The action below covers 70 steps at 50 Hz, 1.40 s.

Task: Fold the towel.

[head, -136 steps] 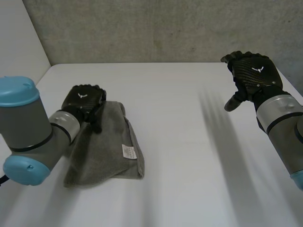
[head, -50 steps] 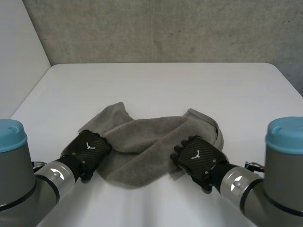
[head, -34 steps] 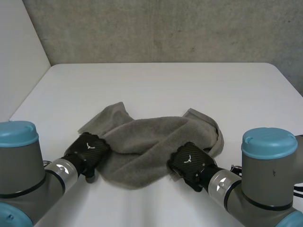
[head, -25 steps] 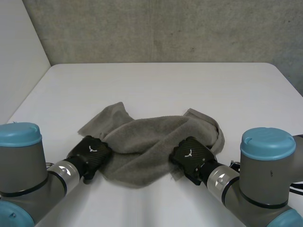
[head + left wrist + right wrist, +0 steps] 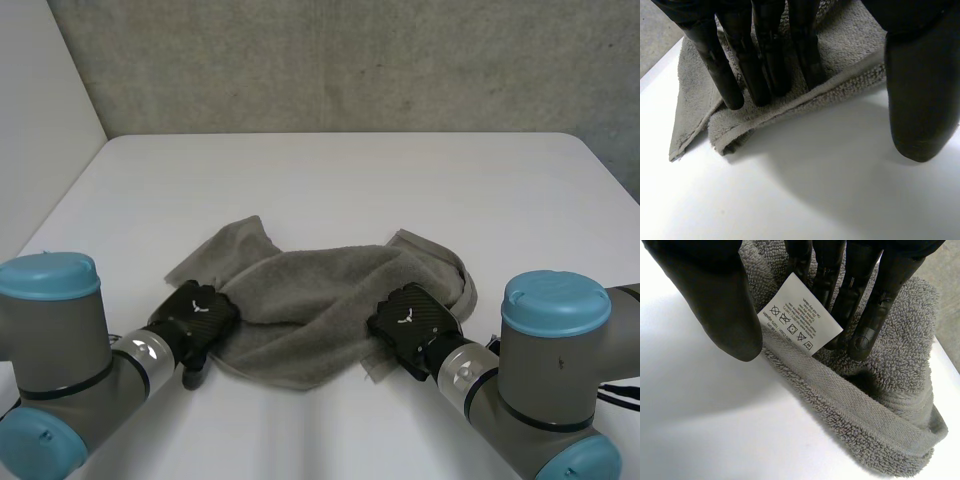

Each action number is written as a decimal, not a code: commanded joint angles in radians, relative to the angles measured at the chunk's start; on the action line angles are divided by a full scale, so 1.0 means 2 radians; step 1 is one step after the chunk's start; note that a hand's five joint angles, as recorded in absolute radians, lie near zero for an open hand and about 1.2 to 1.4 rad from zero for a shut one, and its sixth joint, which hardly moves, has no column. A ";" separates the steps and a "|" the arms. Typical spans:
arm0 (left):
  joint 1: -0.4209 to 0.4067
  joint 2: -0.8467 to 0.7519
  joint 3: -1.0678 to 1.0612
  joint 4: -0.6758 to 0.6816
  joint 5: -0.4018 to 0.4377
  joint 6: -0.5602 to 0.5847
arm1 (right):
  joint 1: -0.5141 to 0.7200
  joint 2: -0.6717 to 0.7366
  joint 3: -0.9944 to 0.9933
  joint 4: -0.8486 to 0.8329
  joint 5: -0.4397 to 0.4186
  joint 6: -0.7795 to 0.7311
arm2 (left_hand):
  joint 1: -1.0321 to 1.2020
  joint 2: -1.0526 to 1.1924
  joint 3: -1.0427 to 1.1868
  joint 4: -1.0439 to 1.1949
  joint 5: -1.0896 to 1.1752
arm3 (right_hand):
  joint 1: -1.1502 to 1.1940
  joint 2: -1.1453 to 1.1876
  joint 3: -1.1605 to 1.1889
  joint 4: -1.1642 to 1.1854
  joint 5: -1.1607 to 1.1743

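Observation:
A rumpled grey towel (image 5: 320, 285) lies across the middle of the white table (image 5: 340, 180). My left hand (image 5: 195, 312) rests on its near left edge. In the left wrist view that hand (image 5: 765, 50) lays straight fingers on the towel (image 5: 850, 55) just behind the hem, while its thumb (image 5: 920, 100) hangs over bare table. My right hand (image 5: 415, 315) sits on the near right edge. Seen from the right wrist, its straight fingers (image 5: 875, 315) press the towel (image 5: 890, 390) beside a white care label (image 5: 800, 320), the thumb (image 5: 720, 305) at the hem, nothing pinched.
A concrete wall (image 5: 350, 60) stands behind the table. The table's left edge (image 5: 60, 200) runs toward the near corner. Both arms (image 5: 50, 360) come in low over the table's near side.
Earlier the towel lay folded at the left under my left hand, the right hand raised. Over the last second both hands shifted only slightly at the near edge, the right hand's fingers drawing in.

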<state>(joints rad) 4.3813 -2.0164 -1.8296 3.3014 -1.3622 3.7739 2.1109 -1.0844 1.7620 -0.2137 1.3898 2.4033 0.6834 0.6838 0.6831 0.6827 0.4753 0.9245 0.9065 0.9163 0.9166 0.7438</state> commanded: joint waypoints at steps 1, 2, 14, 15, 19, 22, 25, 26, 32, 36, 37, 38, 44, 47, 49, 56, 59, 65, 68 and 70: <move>0.000 -0.007 0.012 0.000 -0.001 -0.001 | 0.000 -0.001 0.002 0.001 0.000 0.000 | 0.004 0.004 0.004 0.005 0.021 | 0.000 0.009 0.004 0.004 0.003; 0.000 -0.007 0.014 0.000 -0.001 0.000 | 0.000 -0.001 0.002 0.001 0.000 0.000 | 0.006 0.006 0.006 0.006 0.023 | 0.000 0.009 0.004 0.004 0.003; 0.000 -0.007 0.020 -0.001 -0.002 -0.001 | 0.000 -0.009 0.010 0.003 -0.007 0.002 | 0.022 0.022 0.022 0.022 0.039 | 0.000 0.009 0.004 0.004 0.003; 0.000 -0.007 0.020 -0.001 -0.002 -0.001 | 0.000 -0.011 0.013 0.003 -0.007 0.004 | 0.022 0.022 0.022 0.022 0.039 | -0.004 0.005 0.000 0.000 -0.001; 0.000 -0.006 0.020 -0.001 -0.001 -0.001 | 0.000 -0.022 0.023 0.003 -0.011 0.005 | 0.028 0.028 0.028 0.028 0.045 | -0.009 0.000 -0.005 -0.005 -0.006; 0.000 -0.006 0.020 -0.001 -0.001 -0.001 | -0.001 -0.037 0.036 0.003 -0.021 0.004 | 0.031 0.031 0.031 0.031 0.048 | -0.015 -0.006 -0.011 -0.011 -0.012; 0.000 -0.007 0.021 -0.001 -0.001 0.000 | -0.001 -0.050 0.043 0.004 -0.035 0.003 | 0.054 0.054 0.054 0.055 0.071 | -0.025 -0.016 -0.021 -0.021 -0.022; 0.000 -0.007 0.024 -0.001 -0.001 -0.001 | -0.001 -0.054 0.046 0.004 -0.042 0.003 | 0.067 0.067 0.067 0.068 0.084 | -0.034 -0.025 -0.030 -0.030 -0.031; 0.000 -0.008 0.034 -0.001 -0.002 -0.002 | 0.000 -0.056 0.049 0.005 -0.051 -0.001 | 0.161 0.161 0.161 0.161 0.178 | -0.043 -0.034 -0.038 -0.039 -0.039; 0.000 -0.009 0.043 -0.002 -0.002 -0.007 | -0.001 -0.057 0.050 0.017 -0.053 -0.002 | 0.221 0.221 0.222 0.222 0.238 | -0.041 -0.032 -0.037 -0.037 -0.038; 0.000 -0.009 0.043 -0.002 -0.002 -0.007 | -0.001 -0.057 0.050 0.017 -0.053 -0.002 | 0.222 0.221 0.222 0.222 0.238 | -0.041 -0.032 -0.037 -0.037 -0.038; 0.000 -0.011 0.045 -0.002 -0.002 -0.010 | -0.001 -0.058 0.049 0.026 -0.054 -0.002 | 0.254 0.253 0.254 0.254 0.270 | -0.041 -0.032 -0.037 -0.037 -0.038; 0.000 -0.018 0.060 -0.003 -0.004 -0.019 | -0.001 -0.068 0.045 0.068 -0.064 -0.003 | 0.356 0.356 0.357 0.357 0.373 | -0.041 -0.032 -0.037 -0.037 -0.038; 0.000 -0.018 0.068 -0.006 -0.004 -0.029 | -0.001 -0.068 0.044 0.073 -0.073 -0.004 | 0.356 0.356 0.357 0.357 0.373 | -0.040 -0.031 -0.036 -0.036 -0.037; 0.000 -0.018 0.070 -0.007 -0.005 -0.038 | 0.000 -0.067 0.045 0.071 -0.074 -0.004 | 0.356 0.356 0.357 0.357 0.373 | -0.041 -0.032 -0.037 -0.037 -0.038; 0.001 -0.014 0.076 -0.008 -0.002 -0.076 | 0.000 -0.052 0.045 0.035 -0.080 -0.003 | 0.356 0.356 0.357 0.357 0.373 | -0.044 -0.035 -0.040 -0.040 -0.041; 0.001 -0.013 0.076 -0.008 -0.003 -0.077 | 0.000 -0.050 0.045 0.026 -0.081 -0.002 | 0.356 0.356 0.357 0.357 0.373 | -0.045 -0.036 -0.041 -0.041 -0.042; 0.001 -0.011 0.076 -0.008 -0.003 -0.078 | 0.004 -0.049 0.045 0.007 -0.080 0.004 | 0.356 0.356 0.357 0.357 0.373 | -0.082 -0.073 -0.078 -0.078 -0.079; 0.001 -0.010 0.075 -0.008 -0.003 -0.078 | 0.005 -0.048 0.043 0.000 -0.080 0.004 | 0.356 0.356 0.357 0.357 0.373 | -0.084 -0.075 -0.080 -0.080 -0.081; 0.001 -0.010 0.075 -0.008 -0.003 -0.078 | 0.005 -0.045 0.042 0.000 -0.081 0.004 | 0.356 0.356 0.357 0.357 0.373 | -0.085 -0.076 -0.081 -0.081 -0.082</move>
<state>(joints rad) 4.3829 -2.0390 -1.6779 3.2856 -1.3682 3.6168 2.1172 -1.1808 1.8505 -0.1954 1.2289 2.4094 1.3440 1.3856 1.3850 1.3890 1.1923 0.7736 0.7842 0.7737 0.7838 0.5962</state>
